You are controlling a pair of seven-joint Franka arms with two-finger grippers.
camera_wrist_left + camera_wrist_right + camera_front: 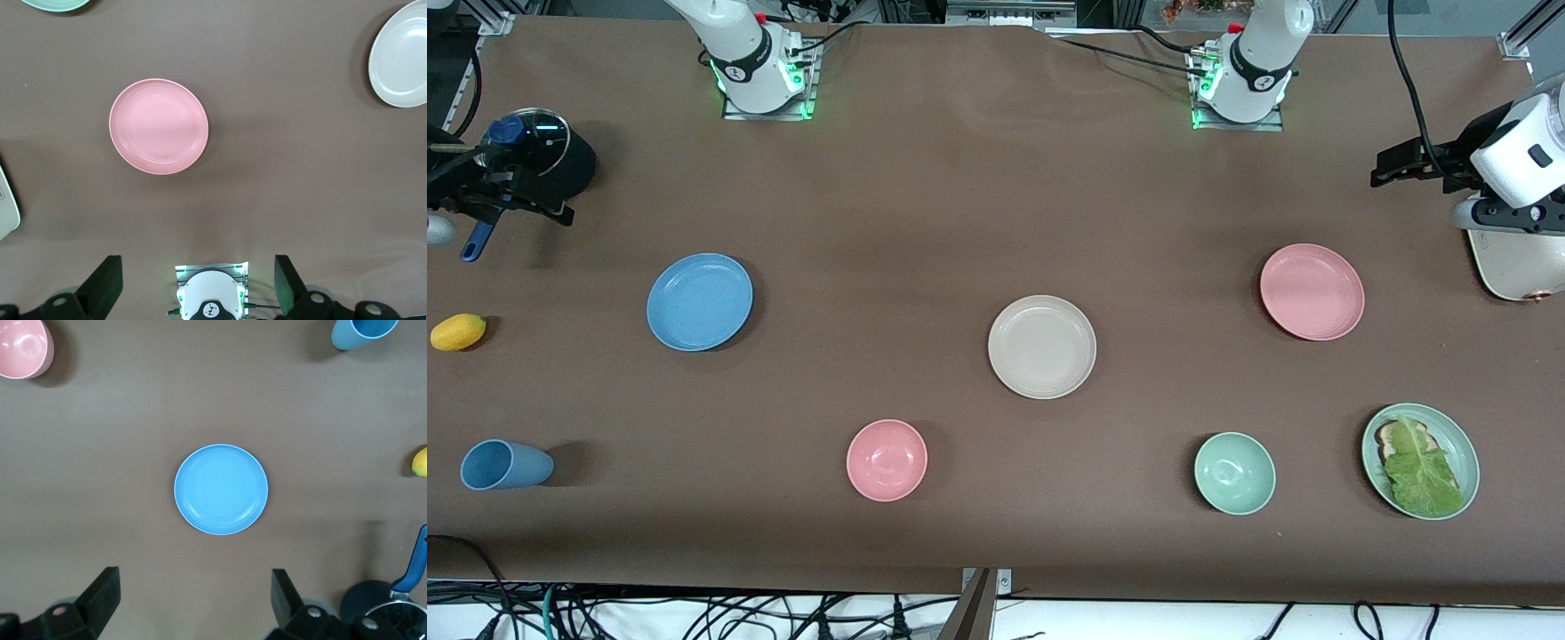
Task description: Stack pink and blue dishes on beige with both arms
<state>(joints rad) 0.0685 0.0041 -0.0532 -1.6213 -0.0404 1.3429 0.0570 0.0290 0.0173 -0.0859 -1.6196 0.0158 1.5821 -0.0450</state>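
While both hands hang open, left hand [197,287] over the pink plate [1312,292], right hand [193,607] over the blue plate [699,301], the beige plate [1041,347] sits mid-counter, pink at its two o'clock.

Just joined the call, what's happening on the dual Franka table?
Nothing is stacked yet. The blue plate, beige plate and pink plate lie apart on the table, beige between the other two. The left gripper hangs open high over the pink plate, the right gripper open high over the blue one. Neither touches a plate.
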